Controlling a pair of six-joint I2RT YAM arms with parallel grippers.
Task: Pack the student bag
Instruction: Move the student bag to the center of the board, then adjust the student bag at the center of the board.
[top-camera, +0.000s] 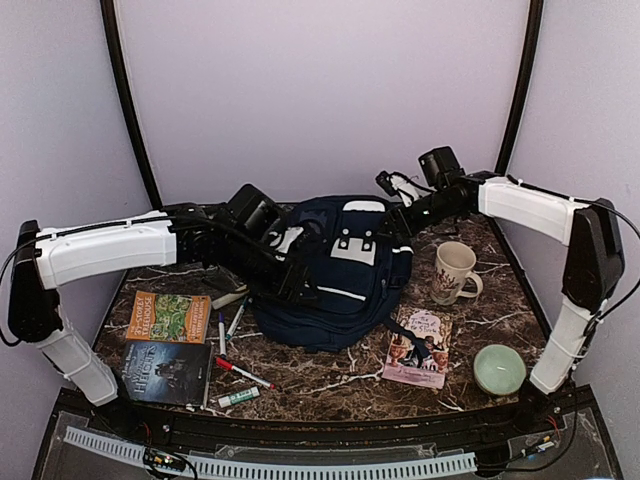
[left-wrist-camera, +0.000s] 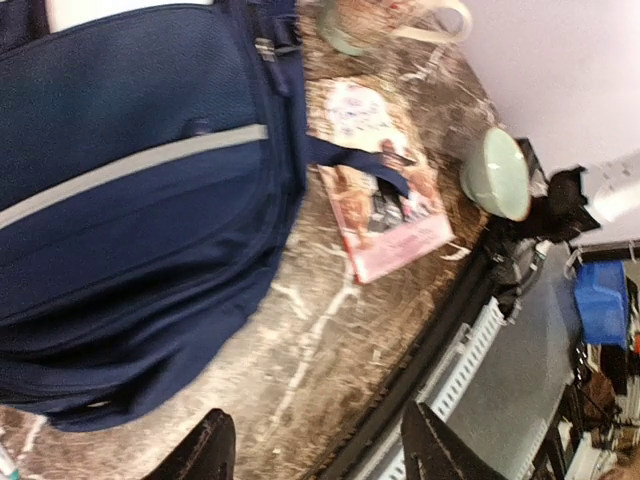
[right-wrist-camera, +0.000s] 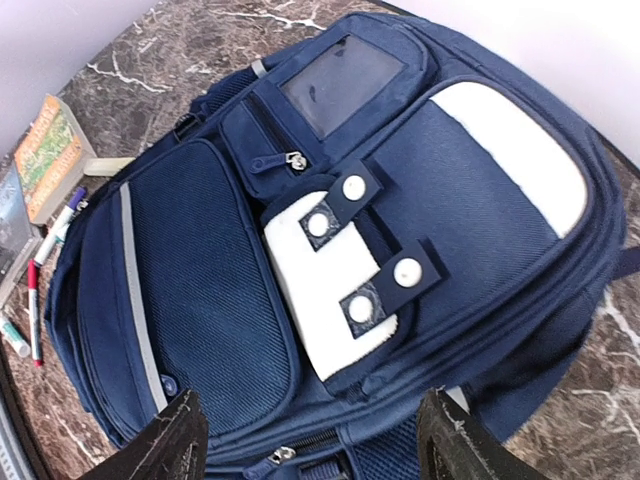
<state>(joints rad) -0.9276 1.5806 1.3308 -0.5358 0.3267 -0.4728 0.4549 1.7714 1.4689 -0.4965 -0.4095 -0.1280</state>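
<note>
The student bag (top-camera: 345, 275) is a large navy-blue backpack lying flat in the middle of the table, front up, with a white patch (right-wrist-camera: 325, 275) and a grey stripe (left-wrist-camera: 130, 170). My left gripper (top-camera: 297, 283) is at the bag's left side. In the left wrist view the left gripper (left-wrist-camera: 320, 455) is open over bare table beside the bag (left-wrist-camera: 130, 200), with nothing between its fingers. My right gripper (top-camera: 393, 188) hovers at the bag's far right corner. In the right wrist view the right gripper (right-wrist-camera: 310, 445) is open above the bag (right-wrist-camera: 210, 300), holding nothing.
Two books (top-camera: 168, 315) (top-camera: 165, 372) and loose markers (top-camera: 243, 373) (top-camera: 222, 333) lie to the left of the bag. A mug (top-camera: 455, 270), a pink booklet (top-camera: 418, 347) under a bag strap, and a green bowl (top-camera: 499, 368) sit on the right. The table's front edge (left-wrist-camera: 420, 370) is close.
</note>
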